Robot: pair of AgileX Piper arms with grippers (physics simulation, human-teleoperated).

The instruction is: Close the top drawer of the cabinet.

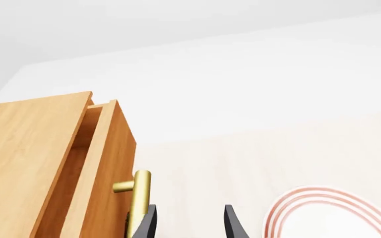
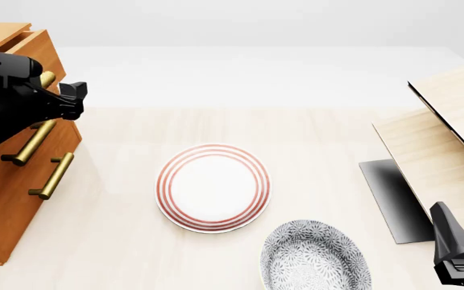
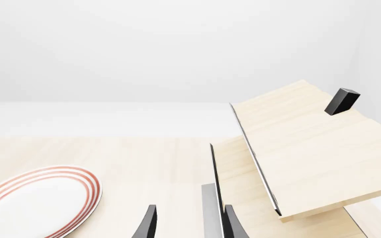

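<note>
The cabinet (image 2: 6,205) stands at the table's left edge, in warm orange-brown wood. Its top drawer (image 2: 45,54) sticks out a little from the body, leaving a gap behind the drawer front (image 1: 101,188). My left gripper (image 2: 75,99) hovers in front of that drawer's brass bar handle (image 1: 139,198). In the left wrist view the left gripper (image 1: 189,225) is open, with nothing between the fingers and one finger right beside the handle. My right gripper (image 2: 451,238) waits open at the near right, away from the cabinet, and the right gripper (image 3: 189,223) points toward the pale wood piece.
A white plate with red rings (image 2: 212,187) lies mid-table, with a grey patterned bowl (image 2: 314,257) nearer the front. A pale light-wood piece (image 2: 446,151) with a dark panel (image 2: 393,199) fills the right side. Two lower brass handles (image 2: 52,176) jut from the cabinet front.
</note>
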